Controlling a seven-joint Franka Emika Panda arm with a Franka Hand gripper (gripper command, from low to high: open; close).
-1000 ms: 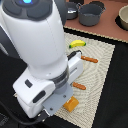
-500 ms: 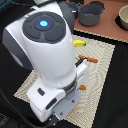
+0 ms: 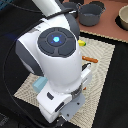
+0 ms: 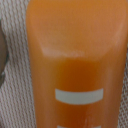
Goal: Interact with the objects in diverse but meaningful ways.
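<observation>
The yellow-orange slab point(image 4: 75, 60) fills the wrist view at very close range, lying on the woven mat, with a pale bar printed on it. In the exterior view my arm's hand point(image 3: 64, 112) hangs low over the near edge of the beige placemat point(image 3: 102, 55) and hides the slab. No fingertips show in either view. A bit of the yellow banana point(image 3: 81, 43) peeks out beside the arm. A corner of the pale blue carton point(image 3: 38, 86) shows on the exterior view's left. The tube and the blue-handled saucepan are hidden.
An orange sausage-shaped piece point(image 3: 90, 59) lies on the mat at the exterior view's right of the arm. A large grey two-handled pot point(image 3: 92, 14), a second dark pot point(image 3: 70, 7) and a bowl point(image 3: 123, 18) stand on the brown surface at the back.
The arm has swung nearer and lower over the mat's near edge. It now covers the slab and more of the mat than before.
</observation>
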